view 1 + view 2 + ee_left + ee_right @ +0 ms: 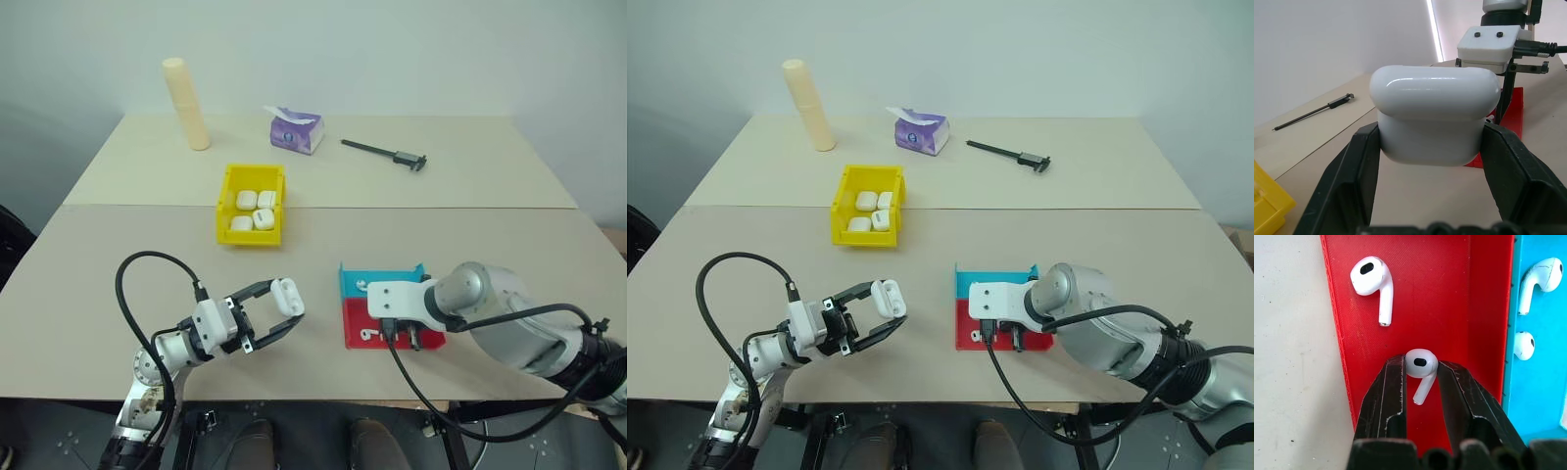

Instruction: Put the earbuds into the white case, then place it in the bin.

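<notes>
Clearly the left gripper (279, 308) is clamped on the white case (286, 293), holding it off the table (127, 235) with its lid end turned toward the trays, which looks like a way to present it so earbuds can be brought to it; the lid looks open in the left wrist view, so I judge it need not be opened before anything goes in. Meanwhile the right gripper (1421, 377) points down into the red tray (1449, 293), its 2 fingers pressed against the head of 1 earbud (1420, 366), with the stem hanging between them; whether the pinch is firm enough to lift it I cannot tell. A 2nd earbud (1374, 284) lies loose in the same red tray, apart from the fingers. Just beside it, the blue tray (1537, 382) holds 2 more earbuds (1537, 279). Farther back on the table, well apart from both arms, the yellow bin (227, 201) already contains 4 white cases (253, 209). Behind it stand a tissue pack (295, 130), a cream cylinder (186, 103) and a black caliper (384, 153).
</notes>
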